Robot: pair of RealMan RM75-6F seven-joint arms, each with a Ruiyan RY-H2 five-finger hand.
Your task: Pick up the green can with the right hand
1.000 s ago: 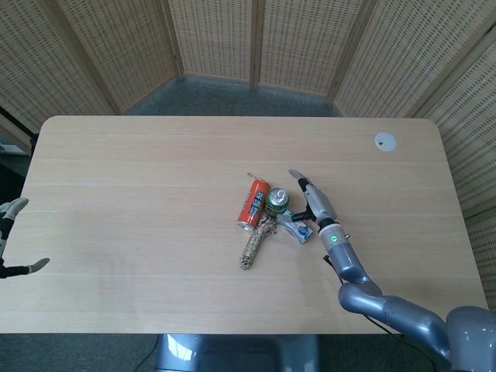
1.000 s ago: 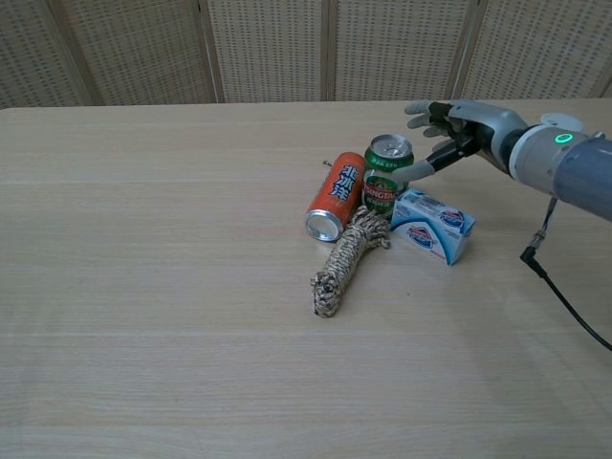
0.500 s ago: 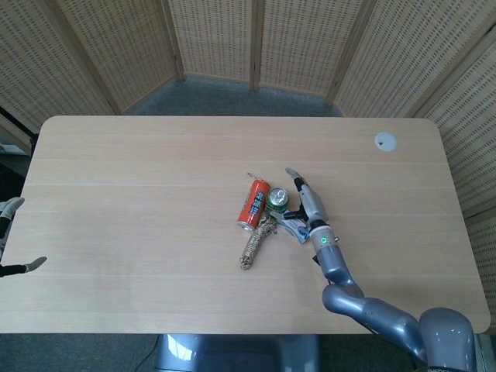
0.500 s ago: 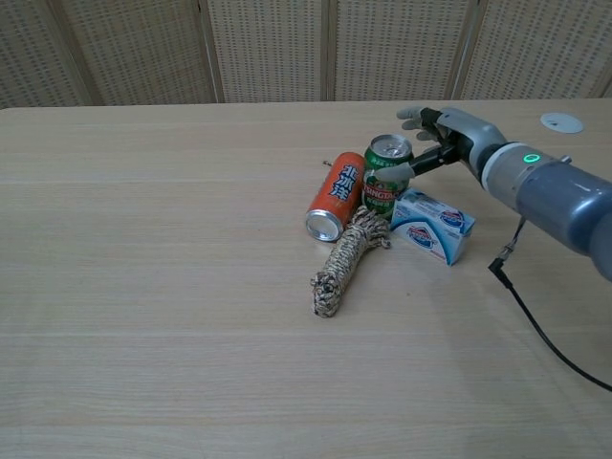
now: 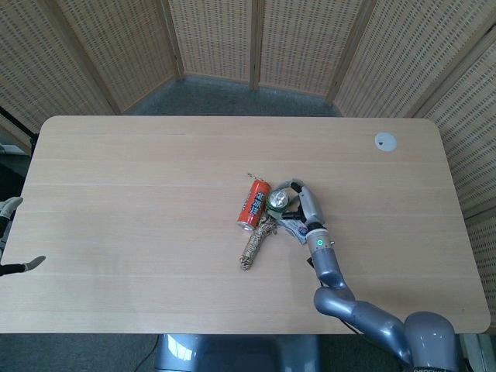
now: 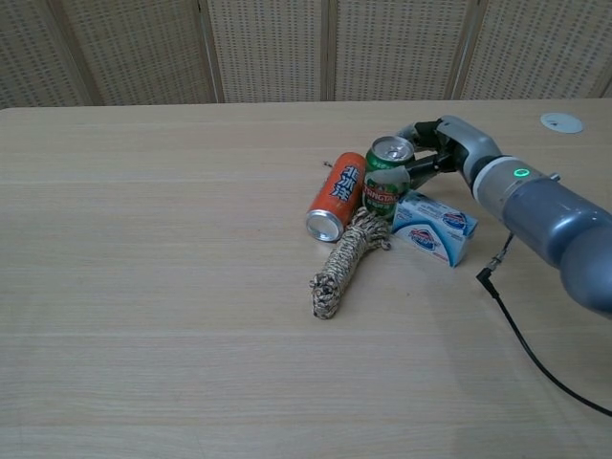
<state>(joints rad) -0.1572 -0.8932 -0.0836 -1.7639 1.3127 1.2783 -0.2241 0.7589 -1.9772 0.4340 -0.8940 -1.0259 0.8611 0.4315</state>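
Observation:
The green can (image 6: 386, 178) stands upright on the table, touching the orange can on its left; from the head view only its silver top (image 5: 278, 199) shows. My right hand (image 6: 442, 146) is wrapped around it from the right, with fingers curled behind its rim and the thumb on its near side. In the head view the same right hand (image 5: 302, 198) hooks around the can. My left hand (image 5: 8, 213) is at the far left edge of the head view, fingers apart, holding nothing.
An orange can (image 6: 337, 196) lies on its side beside the green can. A coiled rope bundle (image 6: 347, 260) lies in front of both. A blue-and-white box (image 6: 435, 226) sits under my right wrist. A white disc (image 5: 385, 141) lies far right.
My right hand moved in from the right and its spread fingers curled around the green can. The can has stayed on the table. The left hand barely moved.

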